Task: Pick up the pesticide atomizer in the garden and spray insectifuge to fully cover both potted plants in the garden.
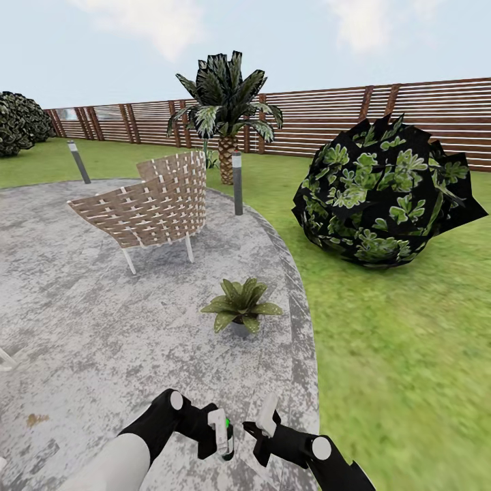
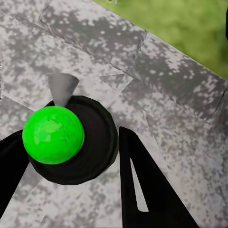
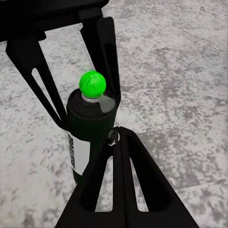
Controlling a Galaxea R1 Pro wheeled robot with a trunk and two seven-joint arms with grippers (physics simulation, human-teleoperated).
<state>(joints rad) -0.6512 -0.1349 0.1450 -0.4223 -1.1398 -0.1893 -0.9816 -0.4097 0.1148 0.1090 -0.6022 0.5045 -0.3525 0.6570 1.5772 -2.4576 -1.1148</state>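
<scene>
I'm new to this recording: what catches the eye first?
The big dark bush on the lawn at right and the wicker chair on the grey patio stand out. A small potted plant sits near the patio's edge. Close in, the left pincer holds a black atomizer with a bright green cap.

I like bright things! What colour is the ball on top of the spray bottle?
Bright green, clearest in the left wrist view.

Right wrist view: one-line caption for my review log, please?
Black spray can with green ball nozzle held upright between the left gripper's black fingers above the mottled grey paving.
</scene>
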